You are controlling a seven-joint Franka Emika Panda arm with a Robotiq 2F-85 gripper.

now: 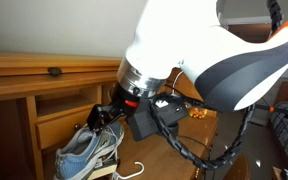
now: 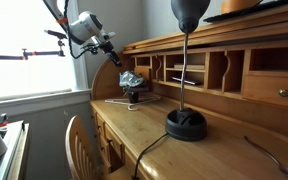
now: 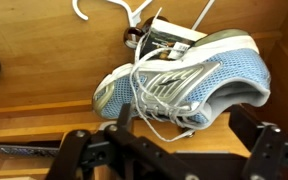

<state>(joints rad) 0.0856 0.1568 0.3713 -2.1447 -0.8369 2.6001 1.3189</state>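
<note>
A wooden desk (image 2: 224, 150) fills the lower right of an exterior view, with a black lamp (image 2: 185, 120) at its centre. A blue and grey shoe (image 3: 189, 85) lies mid-frame in the wrist view, with a white hanger (image 3: 109, 12) at the top edge. The gripper (image 3: 174, 160) hangs over the shoe at the bottom edge, jaws spread wide and empty.

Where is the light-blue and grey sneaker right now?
Wrist view: the light-blue and grey sneaker lies on a dark object on the wooden desk beside a white plastic hanger, under the open gripper.
</note>
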